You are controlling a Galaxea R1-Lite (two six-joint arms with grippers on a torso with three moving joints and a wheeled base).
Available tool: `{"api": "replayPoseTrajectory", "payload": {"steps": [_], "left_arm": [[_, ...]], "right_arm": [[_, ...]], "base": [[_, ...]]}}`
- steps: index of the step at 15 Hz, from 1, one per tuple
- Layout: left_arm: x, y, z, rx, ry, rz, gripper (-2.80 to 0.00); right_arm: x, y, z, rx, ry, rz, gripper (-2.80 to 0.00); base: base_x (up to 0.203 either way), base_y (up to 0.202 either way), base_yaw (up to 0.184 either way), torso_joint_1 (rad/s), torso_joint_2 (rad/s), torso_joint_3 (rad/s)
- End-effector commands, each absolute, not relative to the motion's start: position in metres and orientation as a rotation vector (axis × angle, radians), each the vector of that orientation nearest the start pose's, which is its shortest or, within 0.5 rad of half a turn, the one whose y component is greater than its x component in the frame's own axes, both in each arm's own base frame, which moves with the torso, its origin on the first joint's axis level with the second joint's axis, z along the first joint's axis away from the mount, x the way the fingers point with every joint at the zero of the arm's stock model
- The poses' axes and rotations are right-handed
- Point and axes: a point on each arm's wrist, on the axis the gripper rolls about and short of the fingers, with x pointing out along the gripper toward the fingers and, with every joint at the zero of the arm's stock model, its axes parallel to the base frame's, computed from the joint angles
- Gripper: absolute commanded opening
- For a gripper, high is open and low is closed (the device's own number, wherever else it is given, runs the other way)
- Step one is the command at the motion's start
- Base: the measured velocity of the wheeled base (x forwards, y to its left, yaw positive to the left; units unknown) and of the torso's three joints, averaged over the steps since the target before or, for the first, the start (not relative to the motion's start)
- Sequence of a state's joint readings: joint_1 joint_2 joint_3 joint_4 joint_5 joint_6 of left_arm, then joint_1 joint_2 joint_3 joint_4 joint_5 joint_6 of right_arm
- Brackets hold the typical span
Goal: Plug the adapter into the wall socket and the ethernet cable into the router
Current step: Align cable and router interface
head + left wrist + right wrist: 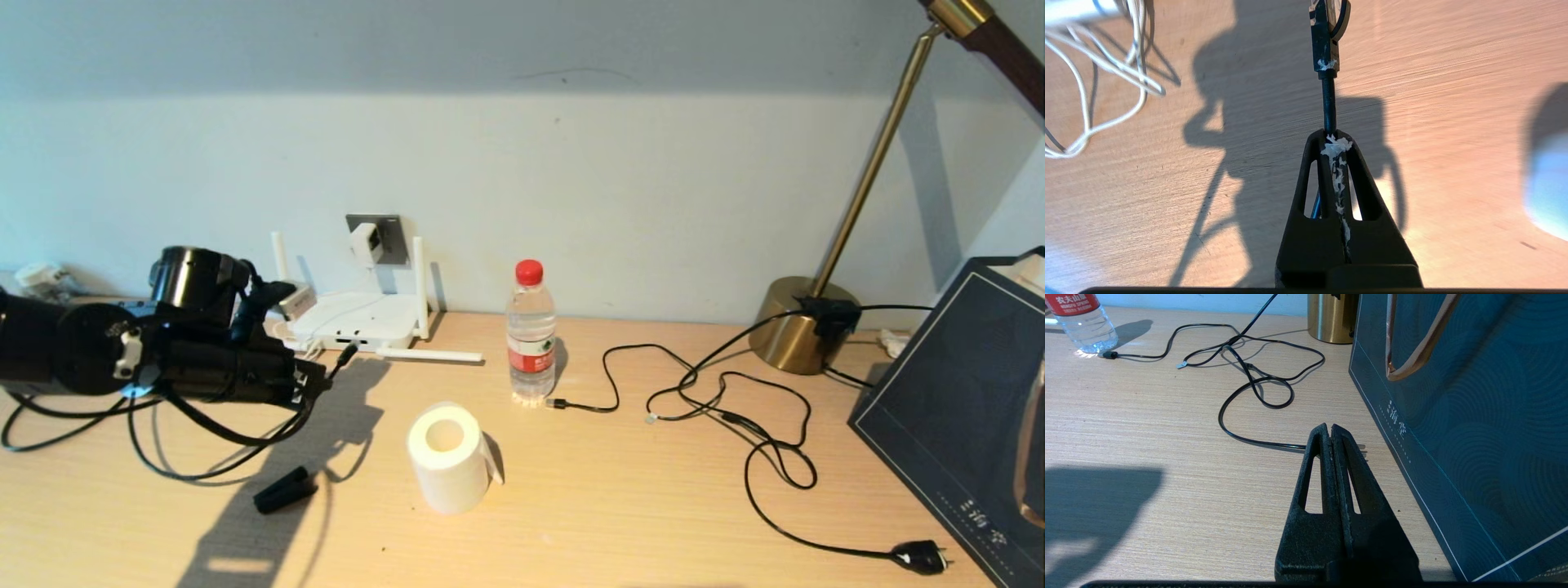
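The surface (pixel 653 490) is pale matt wood grain; the lamp base (pixel 796 327) is glossy brass; the router (pixel 359 318) is smooth white plastic.

White router (pixel 359 318) and adapter (pixel 365 242), dark grey wall socket (pixel 385 237), black ethernet cable (pixel 1328 106), pale wood-grain tabletop (pixel 620 506), red-capped clear bottle (pixel 531 331), brass lamp base (pixel 796 327).

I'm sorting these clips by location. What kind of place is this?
Probably a home or hotel-room desk: a wooden desk against a plain wall, with a brass lamp, a router under a wall socket, a water bottle and a dark gift bag.
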State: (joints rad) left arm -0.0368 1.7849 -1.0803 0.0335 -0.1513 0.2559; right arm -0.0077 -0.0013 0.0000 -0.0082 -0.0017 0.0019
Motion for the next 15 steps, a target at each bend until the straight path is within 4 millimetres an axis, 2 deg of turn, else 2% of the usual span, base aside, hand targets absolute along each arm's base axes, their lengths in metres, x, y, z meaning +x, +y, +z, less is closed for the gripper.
{"api": "replayPoseTrajectory", "payload": {"steps": [1, 3, 6, 8, 10, 12, 13, 15], "left_arm": [[0.280, -0.017, 0.219, 0.205, 0.563, -0.374, -2.80], [0.238, -0.021, 0.247, 0.232, 0.507, -0.518, -2.80], [0.173, -0.031, 0.275, 0.244, 0.413, -0.765, -2.80], [0.149, -0.047, 0.283, 0.275, 0.359, -0.917, -2.80], [0.144, -0.061, 0.288, 0.356, 0.331, -0.913, -2.80], [0.149, -0.079, 0.292, 0.500, 0.313, -0.781, -2.80], [0.152, -0.084, 0.295, 0.579, 0.283, -0.696, -2.80], [0.158, -0.088, 0.299, 0.728, 0.226, -0.516, -2.80]], "right_arm": [[-0.023, 0.000, 0.076, 0.002, -0.009, -0.009, -2.80], [-0.023, 0.000, 0.076, 0.000, -0.008, -0.009, -2.80], [-0.023, 0.000, 0.076, 0.002, -0.008, -0.009, -2.80], [-0.023, 0.000, 0.076, -0.040, -0.007, -0.002, -2.80], [-0.023, 0.000, 0.076, -0.076, -0.006, -0.005, -2.80], [-0.028, 0.000, 0.097, -0.066, -0.050, -0.009, -2.80], [-0.031, 0.000, 0.120, -0.033, -0.062, -0.002, -2.80], [-0.026, 0.002, 0.175, 0.077, -0.014, 0.070, -2.80]], "base": [[0.000, 0.000, 0.000, 0.000, 0.00, 0.000], [0.000, 0.000, 0.000, 0.000, 0.00, 0.000], [0.000, 0.000, 0.000, 0.000, 0.00, 0.000], [0.000, 0.000, 0.000, 0.000, 0.00, 0.000], [0.000, 0.000, 0.000, 0.000, 0.00, 0.000], [0.000, 0.000, 0.000, 0.000, 0.00, 0.000], [0.000, 0.000, 0.000, 0.000, 0.00, 0.000], [0.000, 0.000, 0.000, 0.000, 0.00, 0.000]]}}
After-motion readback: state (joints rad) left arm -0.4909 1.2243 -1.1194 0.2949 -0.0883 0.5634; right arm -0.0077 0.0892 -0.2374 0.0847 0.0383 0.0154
